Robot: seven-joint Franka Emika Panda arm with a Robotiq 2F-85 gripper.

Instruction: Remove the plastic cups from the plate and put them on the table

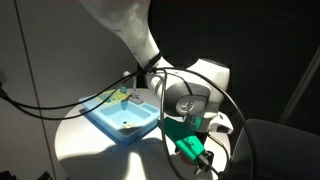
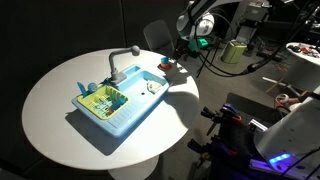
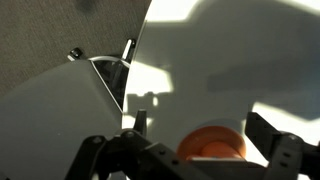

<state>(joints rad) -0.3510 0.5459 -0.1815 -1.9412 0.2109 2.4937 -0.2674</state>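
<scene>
The orange plate (image 3: 212, 143) lies on the white table (image 3: 200, 60) and sits low in the wrist view, with a raised orange round part at its middle. My gripper (image 3: 200, 125) is open and hangs above it, one finger on each side, holding nothing. In an exterior view the gripper (image 2: 188, 48) hovers over the small plate (image 2: 172, 68) near the table's far edge. In an exterior view the gripper (image 1: 190, 140) hides the plate. A blue cup shows in an exterior view.
A light-blue rectangular tray (image 2: 125, 112) with a grey faucet (image 2: 122, 60) and small green and yellow items stands mid-table; it also shows in an exterior view (image 1: 125, 118). The table edge (image 3: 110, 85) runs close to the plate. Cables hang off the arm (image 1: 235, 120).
</scene>
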